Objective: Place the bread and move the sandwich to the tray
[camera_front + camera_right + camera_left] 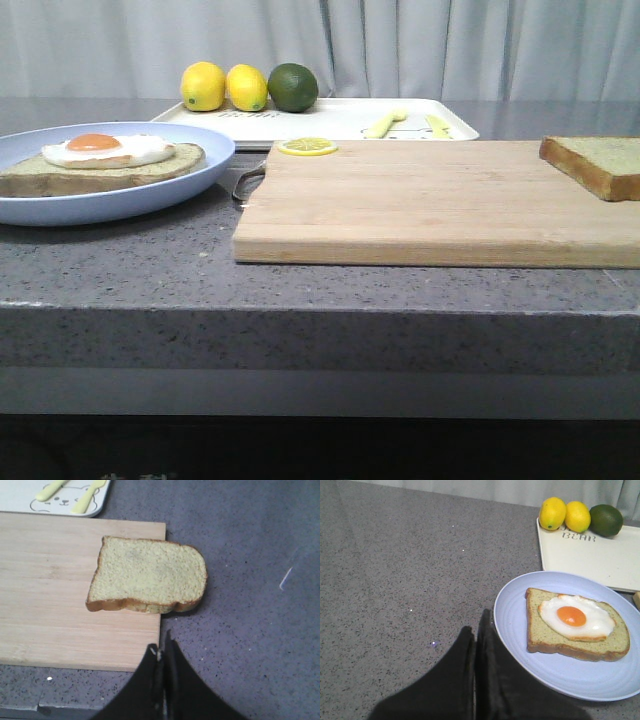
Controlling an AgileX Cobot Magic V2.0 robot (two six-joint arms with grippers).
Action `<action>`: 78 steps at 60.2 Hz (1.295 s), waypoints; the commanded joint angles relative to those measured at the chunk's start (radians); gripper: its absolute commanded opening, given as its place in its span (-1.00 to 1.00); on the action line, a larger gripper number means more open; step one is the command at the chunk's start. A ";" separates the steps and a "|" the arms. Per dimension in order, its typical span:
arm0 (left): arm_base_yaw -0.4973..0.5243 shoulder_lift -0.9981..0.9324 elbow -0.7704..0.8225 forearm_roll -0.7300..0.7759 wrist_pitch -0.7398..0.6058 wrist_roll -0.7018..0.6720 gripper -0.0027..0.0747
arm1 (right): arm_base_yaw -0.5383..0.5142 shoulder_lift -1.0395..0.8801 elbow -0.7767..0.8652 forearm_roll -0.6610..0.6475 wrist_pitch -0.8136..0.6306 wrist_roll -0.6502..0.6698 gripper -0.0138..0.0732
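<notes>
The sandwich (pixel 105 160), brown-crusted bread with a fried egg, lies on a pale blue plate (pixel 150 195) at the left; it also shows in the left wrist view (pixel 575 625). The plain bread slice (pixel 597 163) lies on the right end of the wooden cutting board (pixel 430 205) and hangs over its edge in the right wrist view (pixel 150 575). The white tray (pixel 340 118) lies at the back. My left gripper (pixel 476 625) is shut and empty beside the plate's rim (pixel 510 630). My right gripper (pixel 163 647) is shut and empty, short of the bread. Neither gripper shows in the front view.
Two lemons (pixel 203 86) and a lime (pixel 292 87) stand at the tray's back left. Yellow cutlery (pixel 385 123) lies on the tray. A lemon slice (pixel 307 146) lies at the board's far left corner. The grey counter's front edge (pixel 320 305) runs below the board.
</notes>
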 commanded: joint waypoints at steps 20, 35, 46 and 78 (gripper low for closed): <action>-0.006 0.034 -0.035 0.045 -0.071 -0.004 0.15 | -0.005 0.047 -0.027 -0.007 -0.042 -0.001 0.62; -0.006 0.034 -0.035 0.043 -0.071 -0.004 0.18 | -0.004 0.090 -0.099 0.042 0.024 -0.002 0.42; -0.006 0.034 -0.035 0.043 -0.066 -0.004 0.18 | -0.004 0.228 -0.248 0.059 0.181 -0.038 0.27; -0.235 0.034 -0.035 0.070 -0.062 0.052 0.19 | -0.179 0.564 -0.486 0.107 0.334 -0.142 0.47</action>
